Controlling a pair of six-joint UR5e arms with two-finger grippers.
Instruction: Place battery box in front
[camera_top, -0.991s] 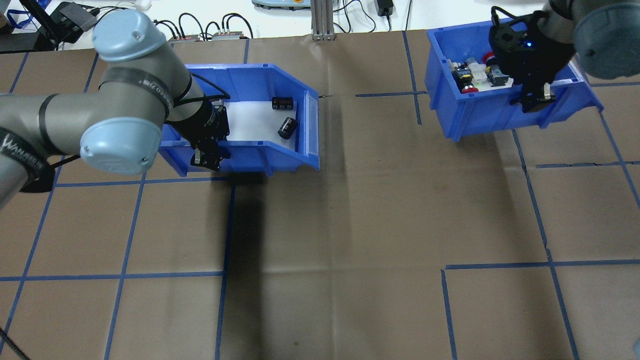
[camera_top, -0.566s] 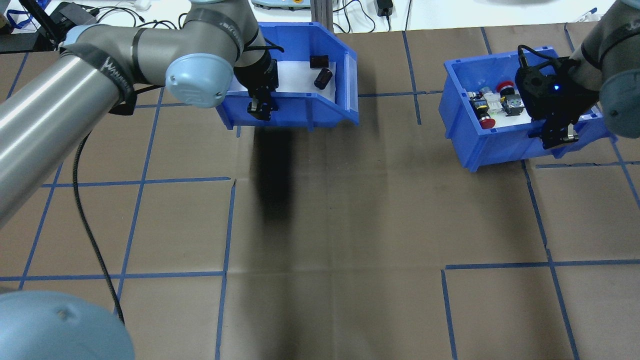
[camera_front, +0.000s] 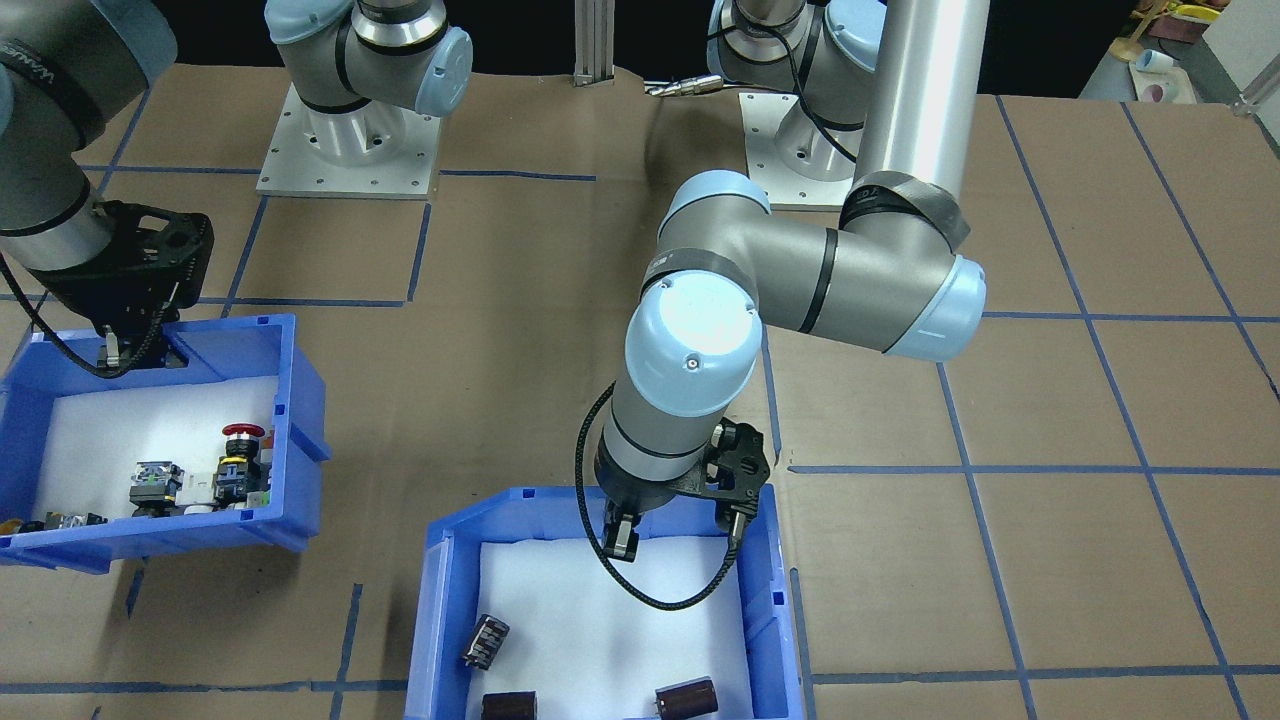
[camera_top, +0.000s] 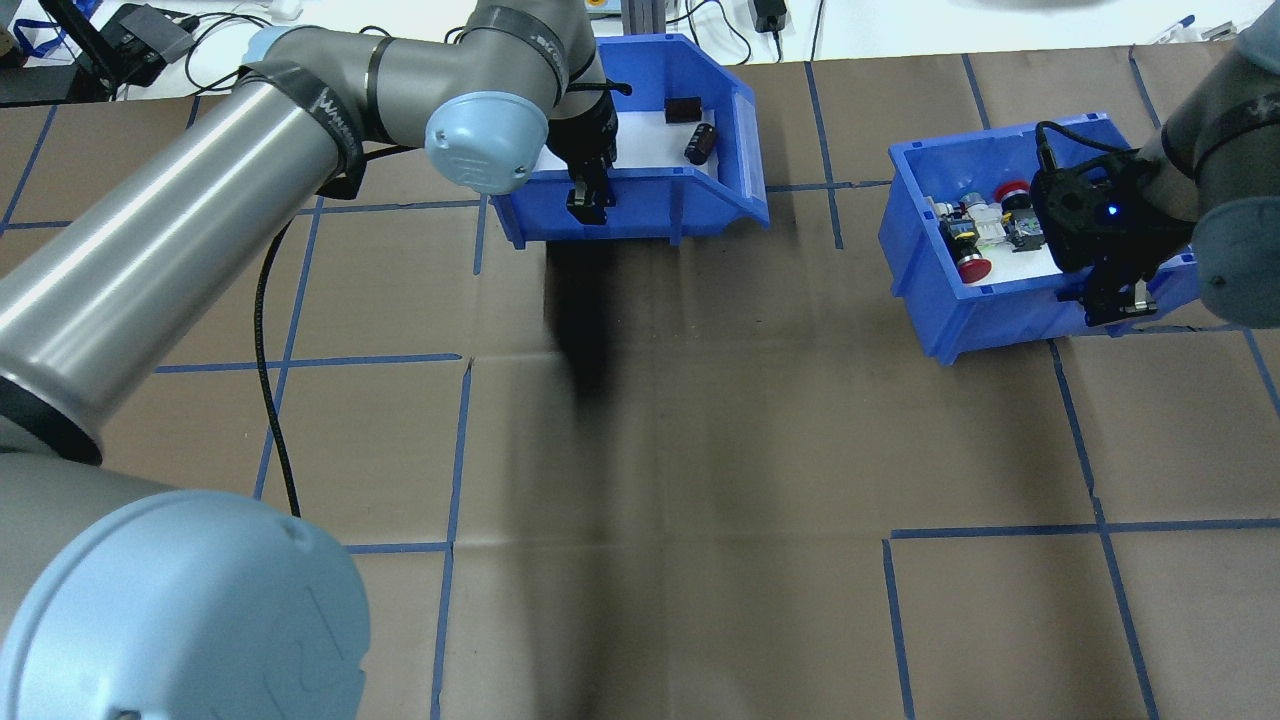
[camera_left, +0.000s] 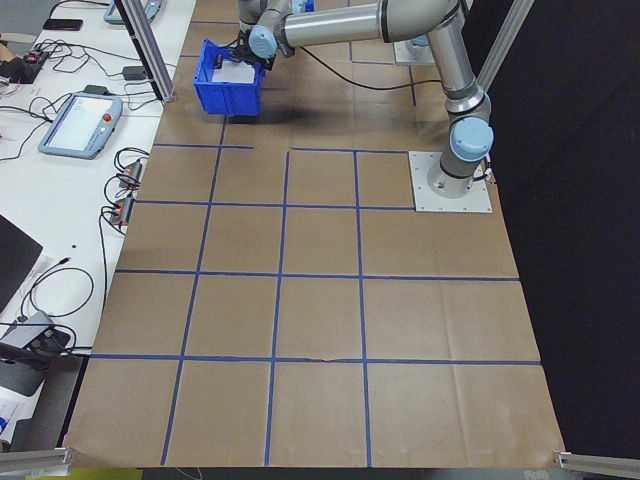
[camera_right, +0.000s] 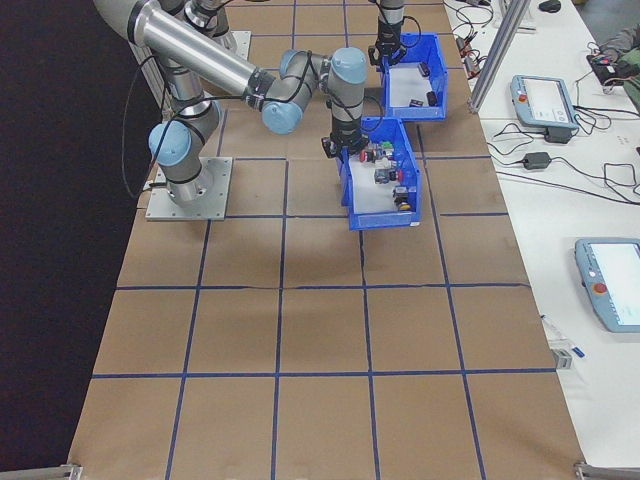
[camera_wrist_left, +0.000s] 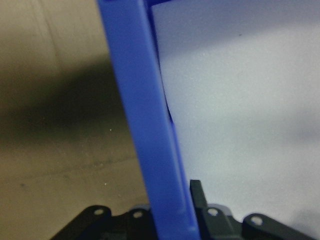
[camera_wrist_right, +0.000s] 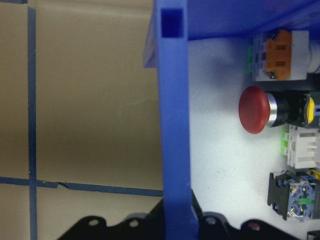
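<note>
Two bins are held: our left gripper (camera_top: 588, 205) clamps the battery box (camera_top: 640, 205) wall, right gripper (camera_top: 1115, 300) clamps the switch bin (camera_top: 1000, 310); next, set down.

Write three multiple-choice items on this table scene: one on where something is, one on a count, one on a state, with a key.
1. Where does the left gripper hold the battery box?
A. at its sloped front
B. on its near wall
C. under its base

2. How many dark cells lie in that box in the front-facing view?
A. one
B. three
C. five

3. What is the right gripper doing?
A. hanging open above bare table
B. holding a red button
C. clamped on the wall of the switch box

Key: 1 B, the fingers straddle the near wall in the left wrist view. 2 B, three cells lie on the white liner. 3 C, the right wrist view shows the blue wall between the fingers.
</note>
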